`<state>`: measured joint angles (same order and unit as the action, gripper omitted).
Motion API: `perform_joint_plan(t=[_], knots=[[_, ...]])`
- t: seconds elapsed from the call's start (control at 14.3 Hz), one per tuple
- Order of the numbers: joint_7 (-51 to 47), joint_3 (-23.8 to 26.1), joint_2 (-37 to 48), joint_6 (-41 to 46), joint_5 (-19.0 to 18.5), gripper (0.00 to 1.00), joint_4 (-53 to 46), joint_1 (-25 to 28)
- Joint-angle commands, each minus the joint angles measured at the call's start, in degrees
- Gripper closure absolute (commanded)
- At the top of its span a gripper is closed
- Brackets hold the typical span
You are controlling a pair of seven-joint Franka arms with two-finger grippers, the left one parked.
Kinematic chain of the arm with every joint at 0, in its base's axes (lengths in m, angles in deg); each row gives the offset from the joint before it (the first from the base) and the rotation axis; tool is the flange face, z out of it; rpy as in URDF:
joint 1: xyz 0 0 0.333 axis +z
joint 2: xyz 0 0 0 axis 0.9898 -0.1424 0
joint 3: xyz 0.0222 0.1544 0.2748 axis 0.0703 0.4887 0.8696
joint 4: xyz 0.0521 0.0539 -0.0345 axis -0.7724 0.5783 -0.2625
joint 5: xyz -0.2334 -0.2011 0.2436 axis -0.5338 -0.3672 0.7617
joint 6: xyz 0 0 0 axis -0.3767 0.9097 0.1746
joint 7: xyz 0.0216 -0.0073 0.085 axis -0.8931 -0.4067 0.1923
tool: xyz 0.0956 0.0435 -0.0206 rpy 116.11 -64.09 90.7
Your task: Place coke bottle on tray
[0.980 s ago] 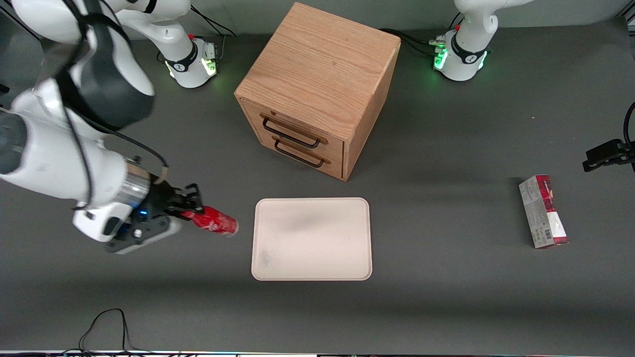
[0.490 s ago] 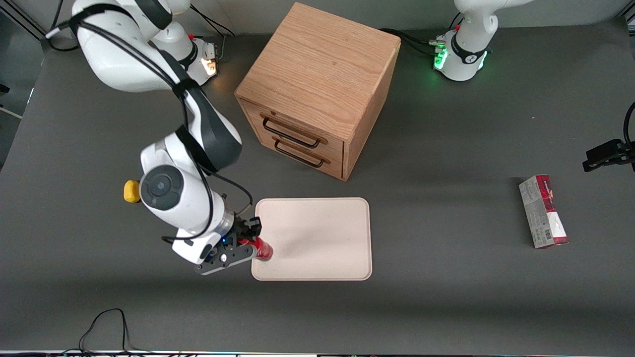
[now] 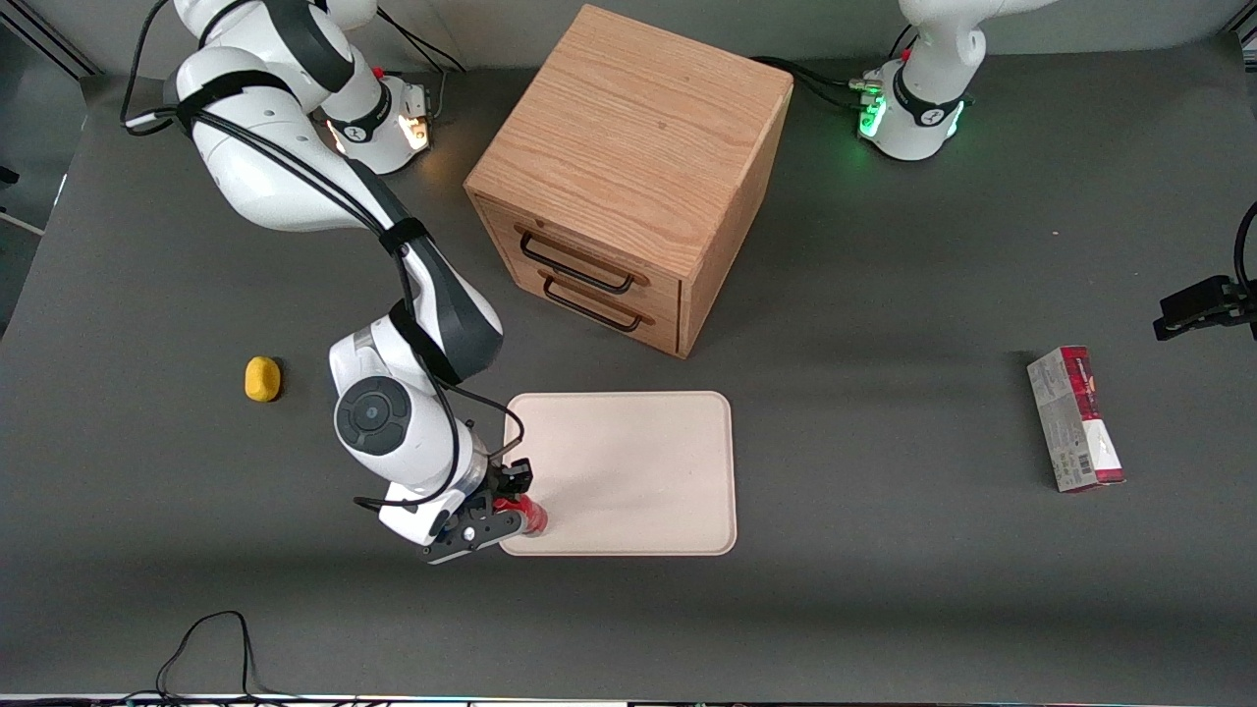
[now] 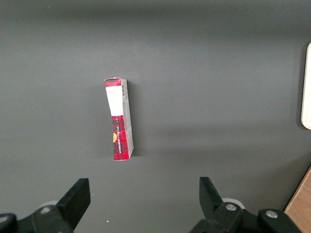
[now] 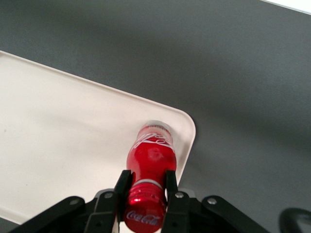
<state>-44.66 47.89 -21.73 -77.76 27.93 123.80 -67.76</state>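
Observation:
The red coke bottle (image 5: 150, 158) with white script stands upright on the cream tray (image 5: 63, 141), close to one rounded corner. My right gripper (image 5: 146, 182) is shut on the bottle's neck just below its red cap, one black finger on each side. In the front view the gripper (image 3: 513, 503) holds the bottle (image 3: 531, 515) over the tray (image 3: 628, 471), at the tray's corner nearest the front camera and toward the working arm's end. Whether the bottle's base touches the tray I cannot tell.
A wooden two-drawer cabinet (image 3: 628, 177) stands farther from the front camera than the tray. A small yellow object (image 3: 262, 378) lies toward the working arm's end. A red-and-grey carton (image 3: 1075, 417) lies toward the parked arm's end; it also shows in the left wrist view (image 4: 119, 119).
My right gripper has carried the bottle from beside the tray to over its near corner and lowered it. The yellow object has come into view.

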Motion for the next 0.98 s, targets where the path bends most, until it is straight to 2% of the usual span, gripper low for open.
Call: perform_joint_plan(t=[0.0, 0.07, 0.14, 0.49, 0.63, 0.7, 0.77, 0.91], knots=[[-2.16, 0.58, 1.22, -0.87, -1.50, 0.90, 0.93, -0.16], [-2.25, 0.67, 1.22, -1.04, -1.50, 0.40, 1.02, -0.08], [-3.03, 0.58, 1.13, -1.65, -1.50, 0.01, 1.54, -0.25], [-5.06, 0.41, 4.98, -1.22, -1.23, 0.00, 3.03, -0.87], [-5.33, -0.03, 9.98, 1.84, -0.36, 0.00, 6.44, -4.09], [-4.80, -0.03, 13.49, 2.12, 1.74, 0.00, 9.51, -6.38], [-4.63, -0.55, 17.88, 3.17, 5.41, 0.00, 13.11, -7.97], [-4.71, -6.42, 26.93, 5.98, 10.00, 0.00, 20.93, -8.16]])
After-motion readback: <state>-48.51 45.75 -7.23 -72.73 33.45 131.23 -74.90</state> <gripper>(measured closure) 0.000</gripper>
